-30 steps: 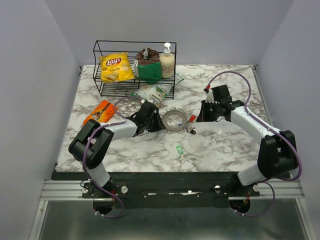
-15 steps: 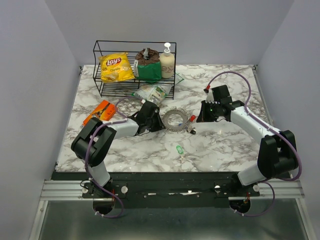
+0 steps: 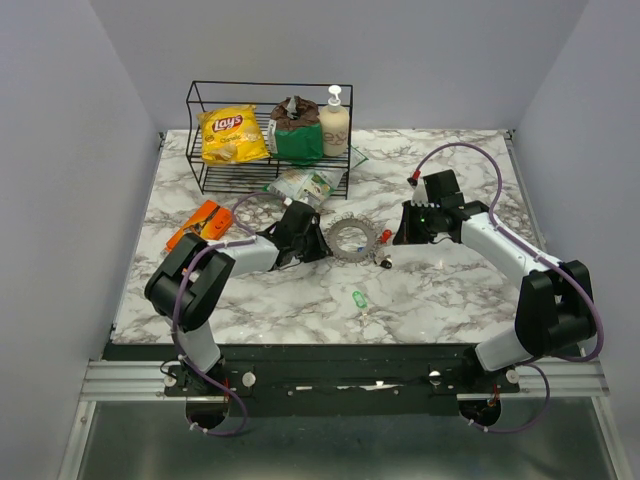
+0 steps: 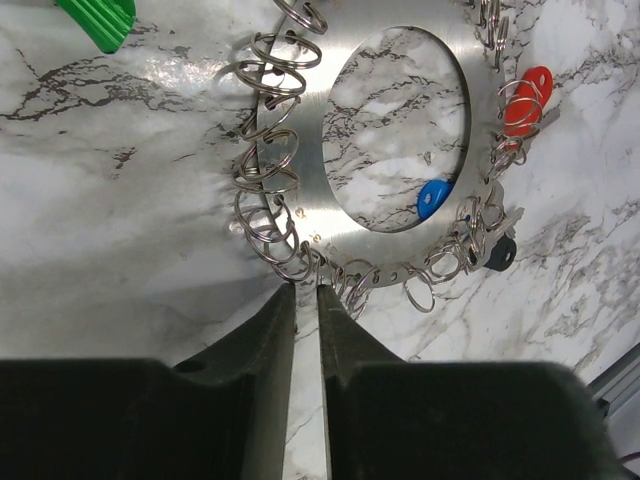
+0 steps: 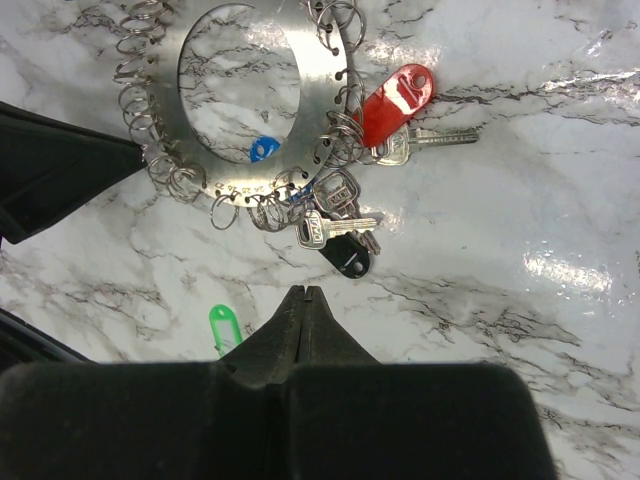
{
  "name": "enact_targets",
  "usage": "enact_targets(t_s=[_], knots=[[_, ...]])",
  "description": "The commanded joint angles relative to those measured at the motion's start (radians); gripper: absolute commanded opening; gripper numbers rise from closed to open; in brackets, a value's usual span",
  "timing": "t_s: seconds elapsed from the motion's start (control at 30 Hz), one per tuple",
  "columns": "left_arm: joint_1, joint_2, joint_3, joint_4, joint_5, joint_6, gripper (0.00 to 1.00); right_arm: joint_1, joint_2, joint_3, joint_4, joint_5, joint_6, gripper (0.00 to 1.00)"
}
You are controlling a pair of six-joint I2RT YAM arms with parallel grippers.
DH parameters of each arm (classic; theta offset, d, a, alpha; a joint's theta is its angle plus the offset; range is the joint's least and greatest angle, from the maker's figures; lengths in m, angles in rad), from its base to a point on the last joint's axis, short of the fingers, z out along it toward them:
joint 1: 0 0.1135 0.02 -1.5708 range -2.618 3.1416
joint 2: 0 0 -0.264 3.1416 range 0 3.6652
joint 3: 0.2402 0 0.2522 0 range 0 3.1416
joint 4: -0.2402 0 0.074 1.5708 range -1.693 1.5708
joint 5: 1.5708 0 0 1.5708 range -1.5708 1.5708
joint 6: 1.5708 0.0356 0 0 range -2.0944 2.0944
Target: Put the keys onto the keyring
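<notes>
White-grey marble table (image 3: 450,290), plain grey walls on three sides.

Left gripper (image 4: 306,290): low over the table, jaws narrow, only a slit with bare marble showing through. Nothing between them. Tips sit right at the small split rings on the near edge of the keyring (image 4: 295,140); cannot tell whether they touch.

Keyring: flat metal disc with a big round hole, split rings all round its rim, lying flat at mid-table between the two grippers. Blue key (image 5: 264,150) hangs into the hole. Red key (image 5: 395,100) lies on the rim's far-from-left-arm side, blade pointing away from the disc. Black key (image 5: 347,258) and a bare silver key (image 5: 320,232) are bunched at the rim just beside it. Green key (image 3: 358,299) lies loose on the marble, apart from the keyring, nearer the arm bases.

Right gripper (image 5: 303,292): jaws pressed together, tips meeting, empty. Hovers near the black key, not touching.

Orange packet (image 3: 200,222) lies flat at the left of the table. Wire rack (image 3: 195,100) at back left holds, left to right: yellow chips bag (image 3: 232,135), green bag (image 3: 298,140), soap bottle (image 3: 334,122). A clear packet (image 3: 300,186) lies on the table just in front of the rack.
</notes>
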Motion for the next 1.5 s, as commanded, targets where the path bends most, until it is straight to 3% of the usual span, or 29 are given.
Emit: enact_targets(t_s=[0.0,0.4,0.83,1.47], knots=[[-0.008,0.027,0.024,0.02,0.005,0.003,0.16,0.006,0.011,-0.009,0.005,-0.005,-0.012,0.01],[-0.029,0.047,0.073,-0.044,-0.038,0.059,0.15,0.006,0.016,-0.008,0.005,-0.002,-0.012,0.01],[-0.034,-0.02,0.027,-0.007,-0.07,0.056,0.33,0.006,0.014,-0.011,0.006,-0.005,-0.012,0.01],[-0.042,0.006,0.039,0.033,-0.047,0.061,0.38,0.006,0.02,-0.012,0.006,-0.005,-0.012,0.01]])
